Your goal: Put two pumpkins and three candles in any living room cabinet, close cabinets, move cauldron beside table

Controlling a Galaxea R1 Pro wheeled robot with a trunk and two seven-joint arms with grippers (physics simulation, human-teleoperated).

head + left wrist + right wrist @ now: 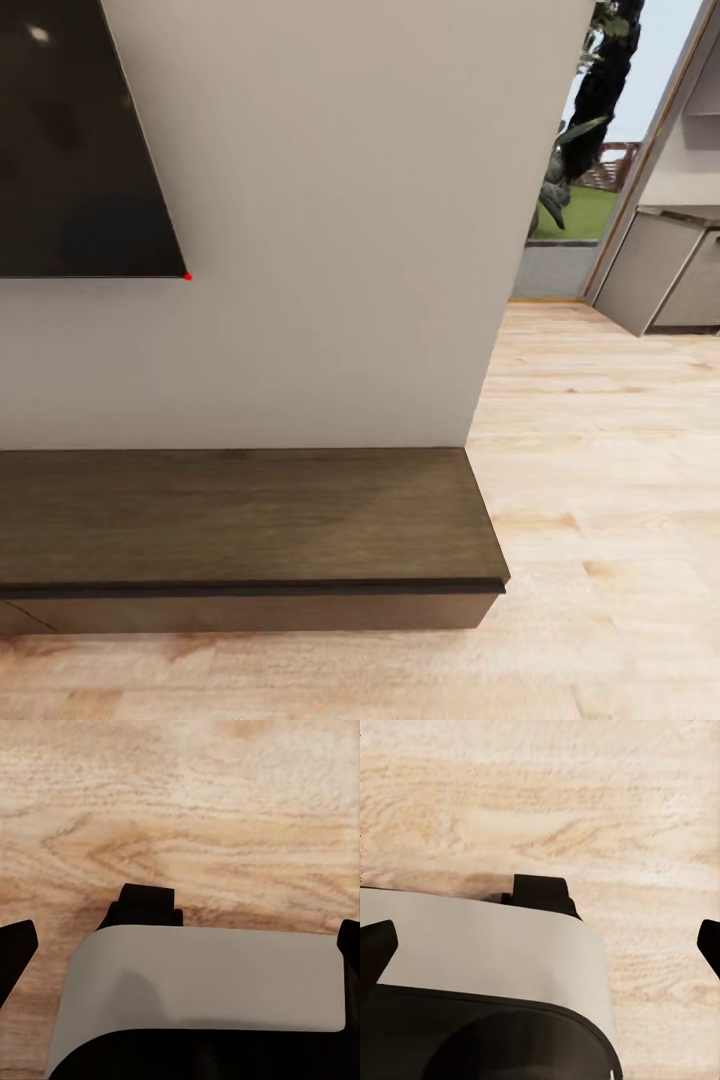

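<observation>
Left pincer [180,945] has its dark fingertips [15,952] spread wide at the frame edges, holding nothing, above pale wood floor [187,810]. Right pincer [540,945] is likewise spread and empty over the floor. From the head, the cabinet [240,520] sits low against a white wall [330,250], drawer fronts shut. A dark screen [70,140] hangs above. Grey cupboards [660,270] stand far right.

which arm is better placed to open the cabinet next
Hard to call: both tools, left and right, hang open over bare floor. The cabinet extends toward the robot's left, so left, marginally.
</observation>
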